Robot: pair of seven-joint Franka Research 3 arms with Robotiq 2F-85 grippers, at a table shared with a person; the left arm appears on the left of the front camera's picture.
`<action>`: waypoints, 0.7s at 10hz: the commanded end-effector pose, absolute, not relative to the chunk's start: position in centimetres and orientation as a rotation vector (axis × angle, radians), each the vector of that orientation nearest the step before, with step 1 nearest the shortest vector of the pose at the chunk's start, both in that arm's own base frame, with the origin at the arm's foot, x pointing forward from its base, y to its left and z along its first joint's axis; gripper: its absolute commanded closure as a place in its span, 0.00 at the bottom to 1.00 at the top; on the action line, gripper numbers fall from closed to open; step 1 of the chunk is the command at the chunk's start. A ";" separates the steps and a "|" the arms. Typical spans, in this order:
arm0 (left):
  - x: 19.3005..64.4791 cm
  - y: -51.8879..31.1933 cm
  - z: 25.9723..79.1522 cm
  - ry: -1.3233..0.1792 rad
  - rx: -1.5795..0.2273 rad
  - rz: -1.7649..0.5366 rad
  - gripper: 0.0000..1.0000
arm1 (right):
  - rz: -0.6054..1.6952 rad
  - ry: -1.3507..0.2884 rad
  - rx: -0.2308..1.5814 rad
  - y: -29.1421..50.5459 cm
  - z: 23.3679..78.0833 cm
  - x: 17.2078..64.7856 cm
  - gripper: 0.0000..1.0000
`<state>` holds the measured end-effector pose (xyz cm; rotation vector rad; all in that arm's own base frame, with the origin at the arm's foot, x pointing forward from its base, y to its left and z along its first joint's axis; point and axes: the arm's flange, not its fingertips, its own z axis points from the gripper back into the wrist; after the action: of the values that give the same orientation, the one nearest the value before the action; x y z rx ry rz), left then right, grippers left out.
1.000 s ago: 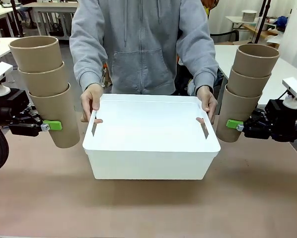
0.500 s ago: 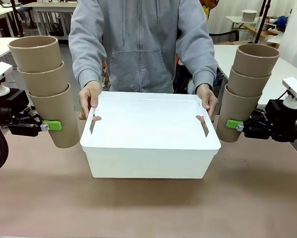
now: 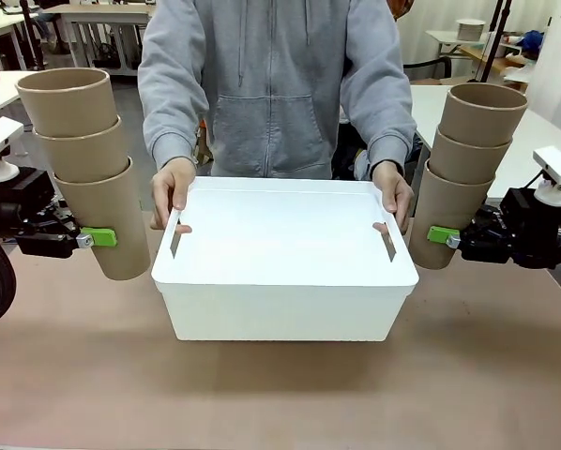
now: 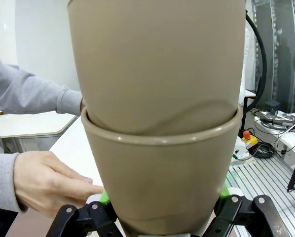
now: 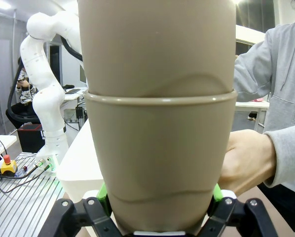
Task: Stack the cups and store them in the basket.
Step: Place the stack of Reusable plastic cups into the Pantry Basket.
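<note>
Three nested cups form the left stack [image 3: 88,169], clamped at its bottom cup by the left gripper [image 3: 100,237]. Three more form the right stack [image 3: 468,173], clamped likewise by the right gripper [image 3: 440,234]. Both stacks hang upright, flanking the basket [image 3: 285,291] on the table [image 3: 280,394]. A person's hands [image 3: 173,194] grip its short ends.

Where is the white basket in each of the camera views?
Front view: basket at the centre of the picture.
Left wrist view: basket a white strip left of the held cups, above a hand.
Right wrist view: basket lower left, behind the held cups.
Shared landmark: a hand gripping each end.
</note>
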<state>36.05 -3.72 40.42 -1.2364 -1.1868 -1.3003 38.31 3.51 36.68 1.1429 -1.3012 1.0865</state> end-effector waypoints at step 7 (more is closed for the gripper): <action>35.9 -3.6 41.0 -1.196 -1.240 -1.294 0.15 | 1.093 -1.311 1.138 3.5 37.0 38.3 0.17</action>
<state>36.05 -3.72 40.42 -1.2364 -1.1868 -1.3003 38.31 3.51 36.68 1.1429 -1.3012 1.0865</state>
